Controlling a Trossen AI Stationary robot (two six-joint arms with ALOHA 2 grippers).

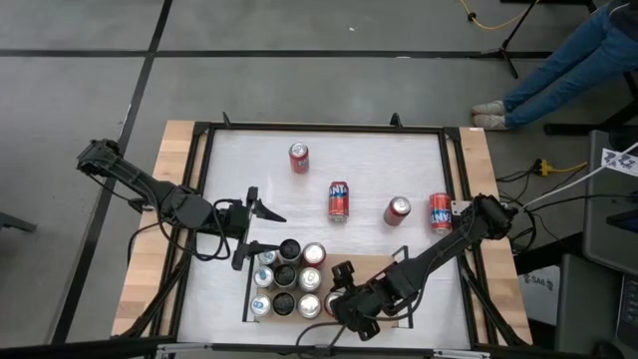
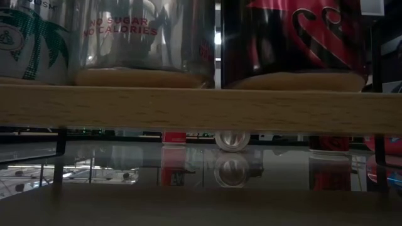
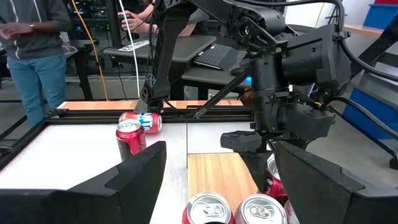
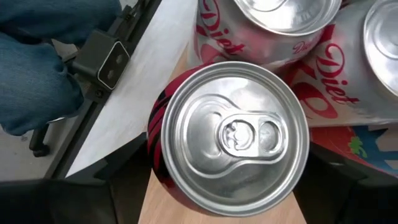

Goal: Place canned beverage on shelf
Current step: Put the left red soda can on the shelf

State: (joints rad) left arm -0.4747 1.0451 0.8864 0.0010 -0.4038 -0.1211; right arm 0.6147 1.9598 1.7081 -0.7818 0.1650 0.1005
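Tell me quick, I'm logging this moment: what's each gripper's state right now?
Left gripper: open, holding nothing, beside the shelf.
Right gripper: jaws around the red can on the shelf.

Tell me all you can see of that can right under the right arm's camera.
The can is a drink can, red and black on its side, with a bare silvery metal top whose pull tab lies flat and unopened. It stands upright on the light-wood shelf, near the shelf's edge, beside white Diet cans. The right gripper hangs right above it, its dark fingers on either side; whether they press the can cannot be told.
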